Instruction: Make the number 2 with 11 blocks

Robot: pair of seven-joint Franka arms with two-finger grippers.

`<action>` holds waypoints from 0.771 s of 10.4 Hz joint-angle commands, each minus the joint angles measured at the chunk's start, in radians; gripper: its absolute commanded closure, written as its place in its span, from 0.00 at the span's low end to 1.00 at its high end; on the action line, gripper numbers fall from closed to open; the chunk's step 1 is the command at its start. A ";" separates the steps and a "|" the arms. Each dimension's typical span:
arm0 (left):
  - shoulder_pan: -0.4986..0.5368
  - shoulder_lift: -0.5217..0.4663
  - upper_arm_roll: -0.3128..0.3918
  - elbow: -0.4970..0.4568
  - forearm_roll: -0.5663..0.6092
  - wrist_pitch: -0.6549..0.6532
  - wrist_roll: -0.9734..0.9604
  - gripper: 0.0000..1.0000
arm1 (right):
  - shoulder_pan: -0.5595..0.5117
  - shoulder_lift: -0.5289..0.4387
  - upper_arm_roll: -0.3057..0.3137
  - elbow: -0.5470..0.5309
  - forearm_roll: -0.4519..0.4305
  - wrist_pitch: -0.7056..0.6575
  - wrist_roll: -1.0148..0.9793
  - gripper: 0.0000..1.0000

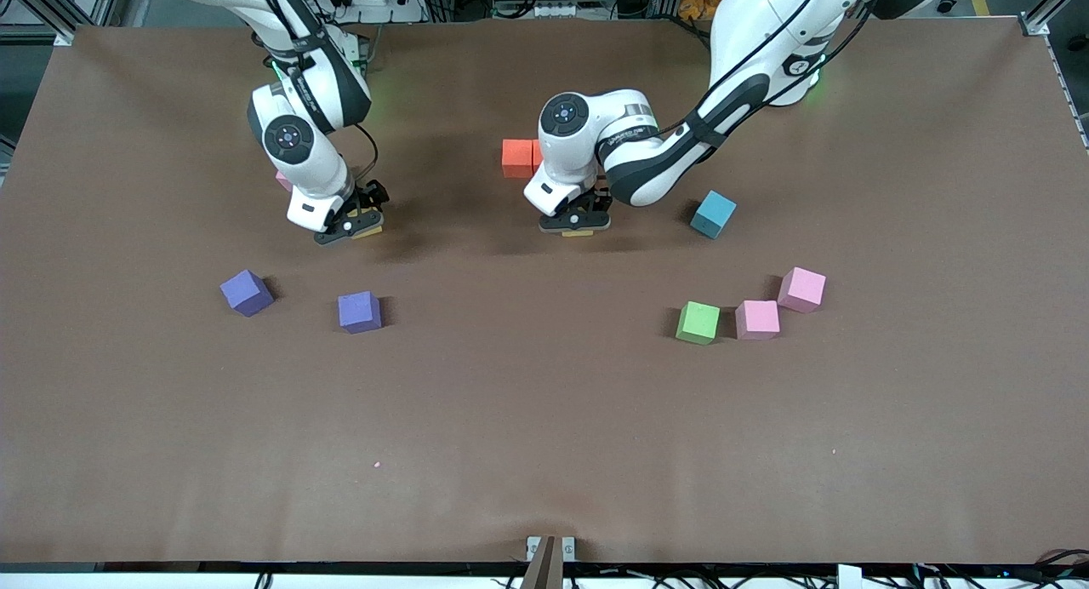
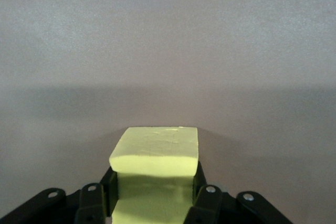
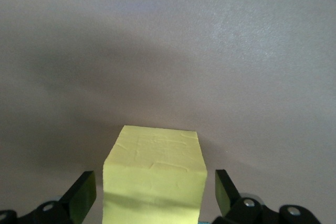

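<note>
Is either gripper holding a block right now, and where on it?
The left gripper is shut on a yellow block, pinched by two facing sides. The right gripper is open astride a second yellow block, fingers apart from its sides.

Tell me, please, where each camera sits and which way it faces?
Front view: high across the table, facing both arms and the scattered blocks.
Left wrist view: on the left arm, looking at a yellow block clamped in the left end effector.
Right wrist view: on the right arm; another yellow block between the open right end effector.
Shared: both end effectors.
</note>
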 commanded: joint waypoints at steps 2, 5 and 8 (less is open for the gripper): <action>-0.004 -0.002 -0.001 -0.010 0.010 0.010 -0.030 0.53 | -0.026 0.009 0.020 -0.010 0.010 0.013 -0.018 0.00; -0.003 -0.003 -0.001 -0.027 0.010 0.010 -0.030 0.53 | -0.024 0.021 0.020 -0.010 0.010 0.015 -0.020 0.16; -0.006 -0.002 -0.007 -0.025 0.012 0.010 -0.030 0.53 | -0.020 0.017 0.023 0.007 0.004 0.010 -0.021 0.52</action>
